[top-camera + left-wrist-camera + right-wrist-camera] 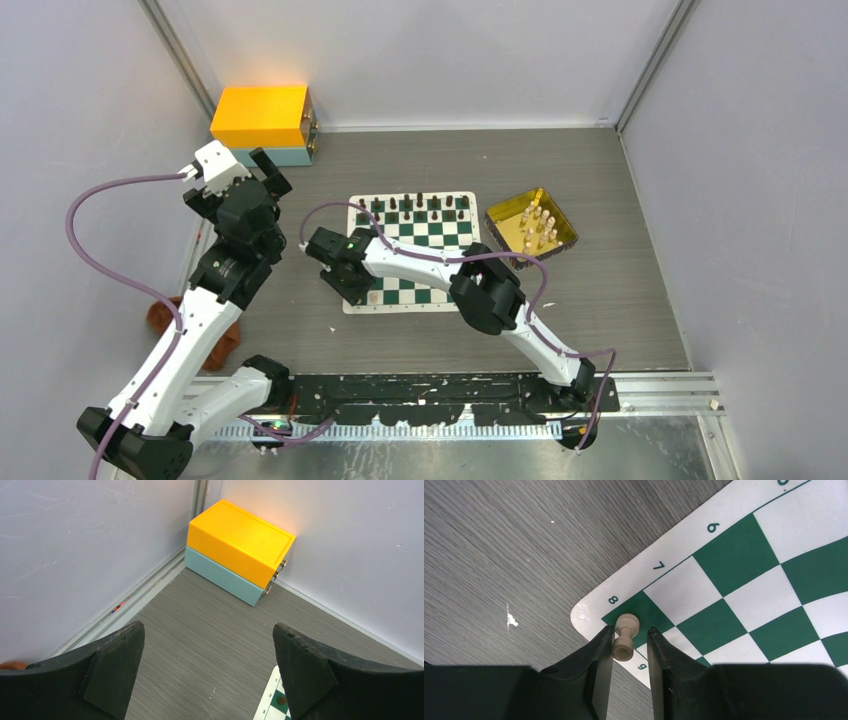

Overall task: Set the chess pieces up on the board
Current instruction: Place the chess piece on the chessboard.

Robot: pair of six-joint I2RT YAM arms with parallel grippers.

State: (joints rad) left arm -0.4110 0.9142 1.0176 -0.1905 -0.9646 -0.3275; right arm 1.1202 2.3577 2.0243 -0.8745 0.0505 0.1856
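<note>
My right pincer (629,636) sits low at the board's (744,580) near-left corner. Its jaws are parted slightly wider than the pale piece (625,639) standing upright between them on the corner green square (a sliver of gap shows on one side, so I judge I'm not gripping it). I straddle it so it stands true. My left pincer (207,630) gapes wide and empty, aimed at the yellow box (240,540), out of the way.

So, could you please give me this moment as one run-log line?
right gripper: open around pale piece | place: board corner square | left gripper: open, empty
</note>
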